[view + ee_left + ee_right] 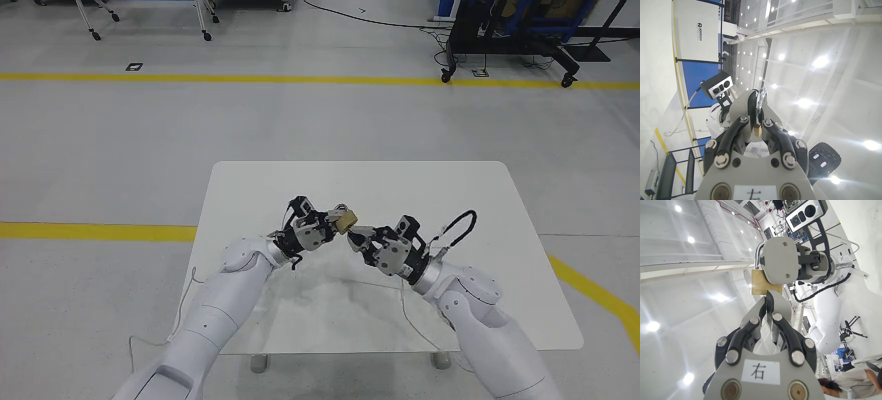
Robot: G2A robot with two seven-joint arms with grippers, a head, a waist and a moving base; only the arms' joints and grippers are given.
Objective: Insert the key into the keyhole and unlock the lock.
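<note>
Closest in, the right gripper [767, 297] had its two fingers pinched tight together. The tips were pushed right up against the bottom face of the brass block-shaped padlock [757, 283]. I couldn't actually make out the key between those black pads, so I can't say how it sat or how deep it went.

The padlock itself was up in the air, not on the table, with ceiling lights behind it in both wrist views. The left gripper [758, 113] was clamped on it from the side, and one white finger back covered a good chunk of the brass body. The curved silver steel shackle [761, 98] poked out between the left fingers, on the end facing away from the right gripper. So the lock ended up sandwiched: left pincer squeezing it crosswise, right pincer butted against its underside.

From the top view, the two grippers met nose to nose, with the padlock right between them. That was over the middle of the white rounded-corner table [480, 200], a bit toward the robot's side.

Past the table was grey floor with a yellow tape line [200, 77] running across. Way back by the far edge sat a black wheeled cart [510, 45].
</note>
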